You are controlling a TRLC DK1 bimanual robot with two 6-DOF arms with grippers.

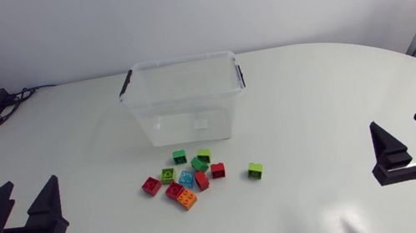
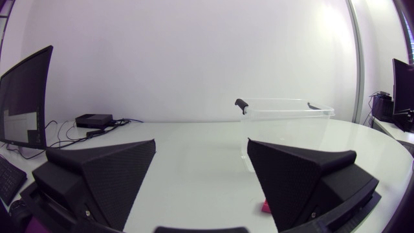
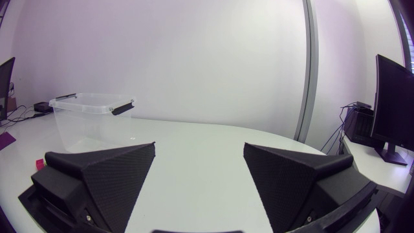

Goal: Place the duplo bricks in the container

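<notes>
Hanging low at the two bottom corners of the head view, the left pincer and the right pincer are both standing released, their wedge fingers spread wide with nothing between them. The duplo bricks are lying loose on the white surface at lower centre of the frame, between the two pincers and well apart from each. They are forming a small cluster whose spread is running roughly left to right, from a red brick at its left end, past an orange brick at its lower edge, to a lime-green brick sitting alone just to the right. The clear container is standing open just above the cluster at upper centre, its long side running across the frame and its black handles at either end; no brick appears to be inside it yet. Judging from the layout, the left pincer is lying somewhat nearer the main cluster, which is sitting to its right, while the right pincer is lying nearer the lone lime-green brick, to its left. Either arm is going to need to travel inward and descend on a brick before carrying it on upward in the frame over the container's near wall.
</notes>
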